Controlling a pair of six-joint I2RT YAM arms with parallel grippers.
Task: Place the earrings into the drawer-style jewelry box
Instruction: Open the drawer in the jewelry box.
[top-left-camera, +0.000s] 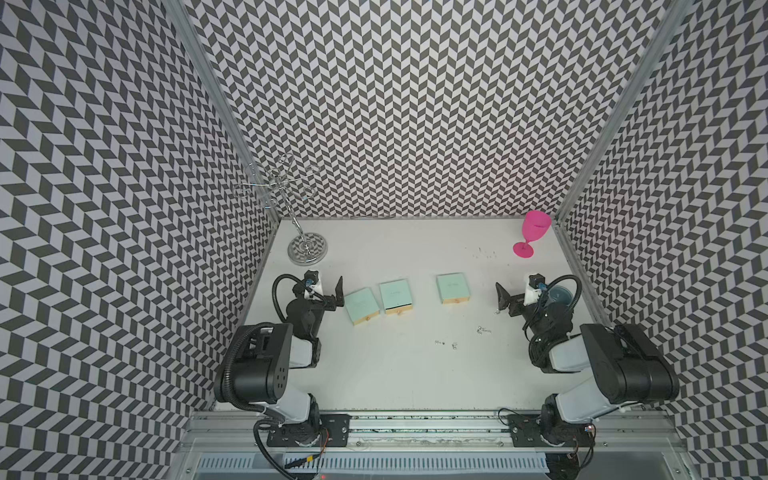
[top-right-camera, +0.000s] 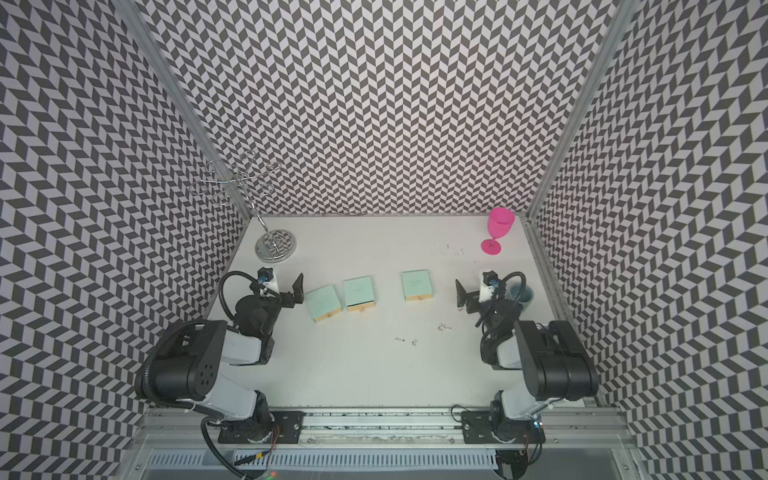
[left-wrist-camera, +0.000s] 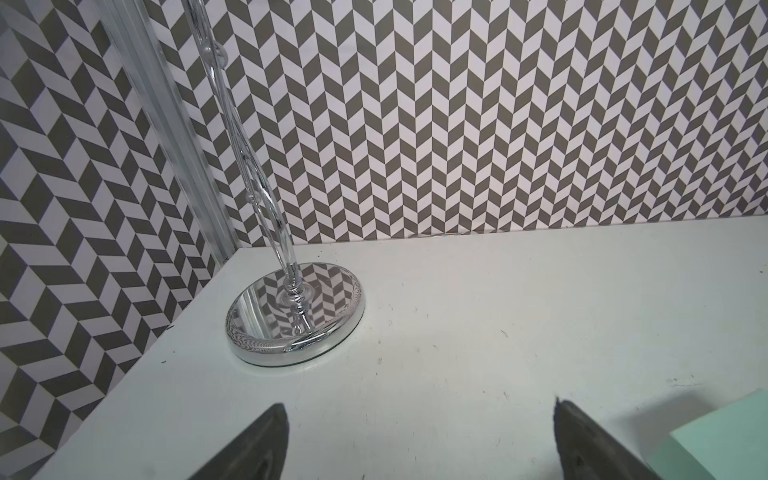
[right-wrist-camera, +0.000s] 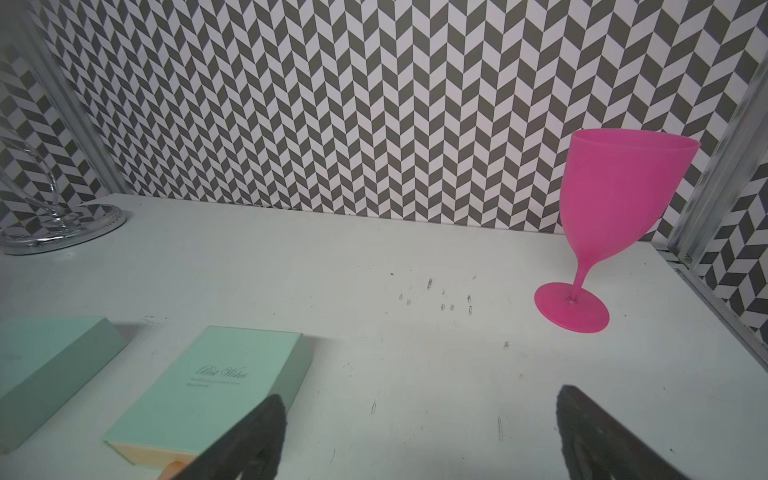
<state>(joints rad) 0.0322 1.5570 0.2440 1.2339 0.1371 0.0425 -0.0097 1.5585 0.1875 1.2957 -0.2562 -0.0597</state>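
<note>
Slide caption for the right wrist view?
Open right pincer above white table; mint-green jewelry box near, pink goblet beyond.

Earrings (top-left-camera: 483, 331) lie before the boxes (top-left-camera: 395, 297) — goblet (top-left-camera: 534, 232) behind.

Reading "Best Wishes" in thin dark script across the lid of the nearer mint-green box (right-wrist-camera: 216, 386) in the right wrist view. Sitting just beneath those words, a smaller printed line, too fine for reading. Showing only a faint, blurred mark on the lid of the neighbouring box (right-wrist-camera: 45, 361). Appearing in both top views as tiny dark smudges on the box lids, illegible there.
</note>
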